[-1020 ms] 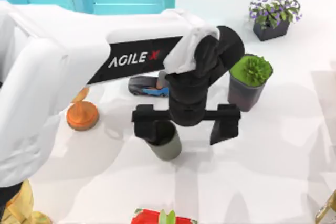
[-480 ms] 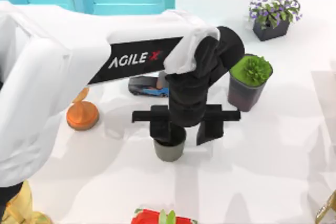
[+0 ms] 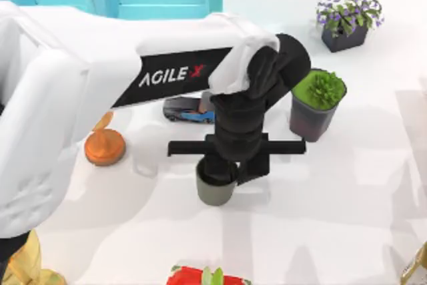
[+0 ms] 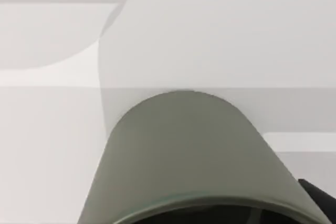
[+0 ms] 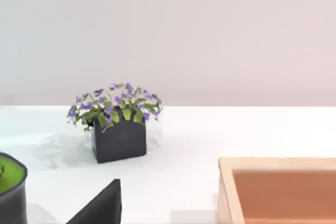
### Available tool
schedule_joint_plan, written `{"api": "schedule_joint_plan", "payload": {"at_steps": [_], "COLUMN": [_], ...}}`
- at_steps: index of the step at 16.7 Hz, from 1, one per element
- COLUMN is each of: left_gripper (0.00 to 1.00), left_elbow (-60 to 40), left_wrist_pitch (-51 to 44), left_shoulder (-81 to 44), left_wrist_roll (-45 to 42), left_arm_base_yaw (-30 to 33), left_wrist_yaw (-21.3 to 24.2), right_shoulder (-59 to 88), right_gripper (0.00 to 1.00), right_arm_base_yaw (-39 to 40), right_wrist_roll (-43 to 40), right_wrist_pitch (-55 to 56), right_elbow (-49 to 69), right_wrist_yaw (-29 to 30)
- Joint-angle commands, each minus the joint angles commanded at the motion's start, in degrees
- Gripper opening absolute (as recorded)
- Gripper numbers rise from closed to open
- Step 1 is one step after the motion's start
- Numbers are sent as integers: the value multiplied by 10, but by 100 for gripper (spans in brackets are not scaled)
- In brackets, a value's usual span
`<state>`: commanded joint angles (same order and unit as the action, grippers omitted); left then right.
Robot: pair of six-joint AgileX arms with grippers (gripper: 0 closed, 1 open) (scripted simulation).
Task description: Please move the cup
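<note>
Top view: left claw point(image 3: 227, 171) apparently clamped narrow on upright cup point(image 3: 215, 190); mouth facing up, axis vertical.

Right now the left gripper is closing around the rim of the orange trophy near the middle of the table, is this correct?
Not quite. The left gripper is at the small grey-olive cup, not the orange trophy, which stands apart toward the table's left. The top view shows this; the rest holds.
</note>
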<state>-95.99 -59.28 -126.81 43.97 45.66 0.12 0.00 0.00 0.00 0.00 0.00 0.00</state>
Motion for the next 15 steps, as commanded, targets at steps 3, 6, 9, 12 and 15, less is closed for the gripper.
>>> {"api": "schedule_joint_plan", "payload": {"at_steps": [3, 6, 9, 12, 15], "left_gripper": [0, 0, 0, 0, 0], "left_elbow": [0, 0, 19, 60, 119], "left_wrist_pitch": [0, 0, -4, -16, -44], "left_shoulder": [0, 1, 32, 95, 173], "left_wrist_roll": [0, -1, -37, -116, -213], "left_arm_base_yaw": [0, 0, 4, -3, -52], "left_wrist_yaw": [0, 0, 1, 2, 3], "right_shoulder": [0, 0, 0, 0, 0], "right_gripper": [100, 100, 100, 100, 100], "right_arm_base_yaw": [0, 0, 0, 0, 0], "right_wrist_roll": [0, 0, 0, 0, 0], "right_wrist_pitch": [0, 0, 0, 0, 0], "right_elbow": [0, 0, 0, 0, 0], "right_wrist_yaw": [0, 0, 0, 0, 0]}}
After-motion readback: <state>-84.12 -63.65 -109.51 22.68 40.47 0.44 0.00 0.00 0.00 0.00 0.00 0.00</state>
